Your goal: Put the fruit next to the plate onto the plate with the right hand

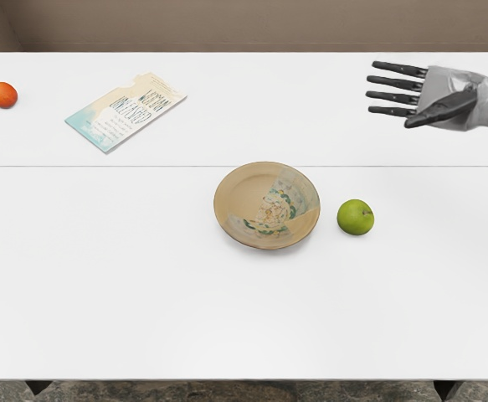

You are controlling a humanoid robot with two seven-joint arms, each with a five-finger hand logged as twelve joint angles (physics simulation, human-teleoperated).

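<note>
**Right hand up and empty, apple waiting**
My right hand (441,99) hovers with fingers spread, holding nothing. The green apple (356,217) sits nearer me and slightly left of it, just beside the plate (237,186), so that's my target, not the orange (2,95) far off left. Plain white table (143,301), brown wall behind.

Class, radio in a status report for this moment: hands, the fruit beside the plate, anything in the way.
Right hand open, fingers spread, far right, holding nothing. Green apple on table just right of plate, untouched. Nothing between hand and apple.
</note>
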